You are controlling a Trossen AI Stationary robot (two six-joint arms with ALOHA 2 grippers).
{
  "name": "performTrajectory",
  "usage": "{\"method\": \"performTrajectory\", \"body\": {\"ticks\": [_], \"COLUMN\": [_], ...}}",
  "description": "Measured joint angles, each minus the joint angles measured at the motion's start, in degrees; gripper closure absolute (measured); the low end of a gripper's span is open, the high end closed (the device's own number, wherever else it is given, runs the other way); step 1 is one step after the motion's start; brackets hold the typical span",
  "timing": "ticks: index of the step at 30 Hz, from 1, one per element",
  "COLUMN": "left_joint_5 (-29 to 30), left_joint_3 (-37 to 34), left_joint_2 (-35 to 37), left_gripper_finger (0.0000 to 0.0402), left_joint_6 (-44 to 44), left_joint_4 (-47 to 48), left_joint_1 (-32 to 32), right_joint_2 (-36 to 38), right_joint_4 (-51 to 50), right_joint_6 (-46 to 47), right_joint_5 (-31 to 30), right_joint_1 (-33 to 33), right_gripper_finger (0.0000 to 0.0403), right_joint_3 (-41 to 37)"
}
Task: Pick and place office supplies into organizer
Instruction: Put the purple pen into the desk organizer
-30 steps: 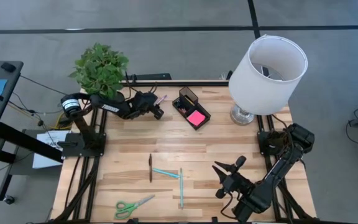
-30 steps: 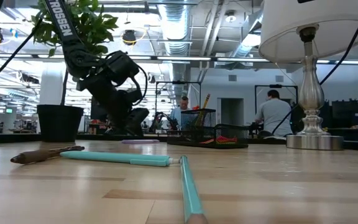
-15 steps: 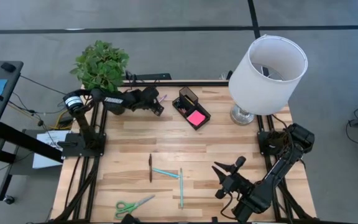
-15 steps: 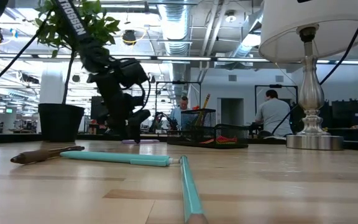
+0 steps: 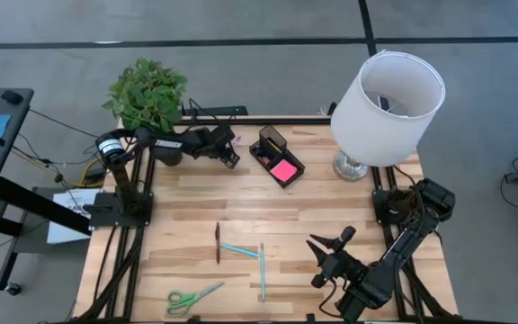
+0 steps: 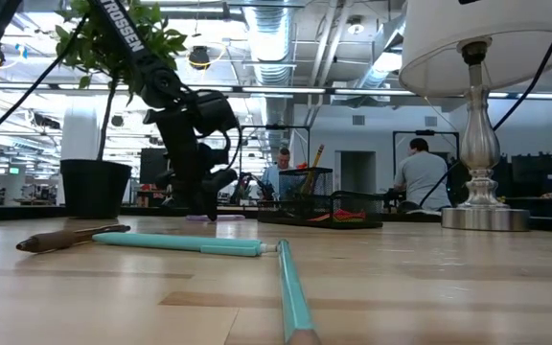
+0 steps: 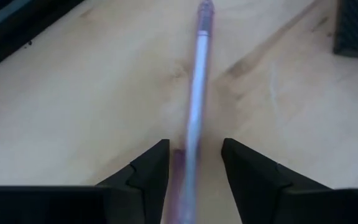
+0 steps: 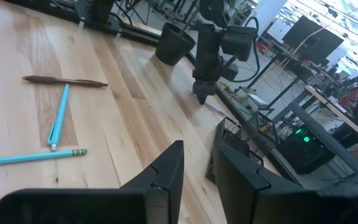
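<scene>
At the far left corner of the table (image 5: 178, 193), beside the potted plant (image 5: 147, 94), the left gripper (image 5: 231, 155) stood low over a pale purple pen (image 7: 197, 93) lying on the wood; its fingers (image 7: 143, 175) were spread to either side of the pen, with gaps showing, not pinching it; just beside it sat the black organizer (image 5: 274, 151) with a pink sticky-note pad (image 5: 284, 170) in its low tray; toward the near edge lay green-handled scissors (image 5: 192, 296), a dark brown pen (image 5: 217, 243), a teal pen (image 5: 239, 250) and a teal pencil (image 5: 262, 271), all apart from the organizer; farther right stood the white lamp (image 5: 387, 99); at the near right corner the right gripper (image 5: 333, 245) waited above the wood, its fingers (image 8: 165, 175) parted by a narrow gap and holding nothing.
</scene>
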State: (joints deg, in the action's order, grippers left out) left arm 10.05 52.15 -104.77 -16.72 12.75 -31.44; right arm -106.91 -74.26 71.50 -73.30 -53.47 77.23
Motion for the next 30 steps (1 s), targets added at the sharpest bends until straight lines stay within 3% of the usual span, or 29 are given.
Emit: {"method": "performTrajectory", "body": {"ticks": [16,30], "left_joint_5": [-1.6,3.1], "left_joint_3": [-0.3,-0.2], "left_joint_2": [0.1,0.2], "left_gripper_finger": [0.0266,0.0266], "left_joint_6": [-5.2,-19.1], "left_joint_4": [1.1,4.9], "left_joint_1": [8.0,15.7], "right_joint_2": [0.0,0.0], "right_joint_4": [0.6,0.9], "right_joint_6": [0.0,0.0], "right_joint_5": [0.1,0.1], "right_joint_1": [0.0,0.0], "right_gripper_finger": [0.0324,0.0324], "right_joint_3": [0.0,0.0]}}
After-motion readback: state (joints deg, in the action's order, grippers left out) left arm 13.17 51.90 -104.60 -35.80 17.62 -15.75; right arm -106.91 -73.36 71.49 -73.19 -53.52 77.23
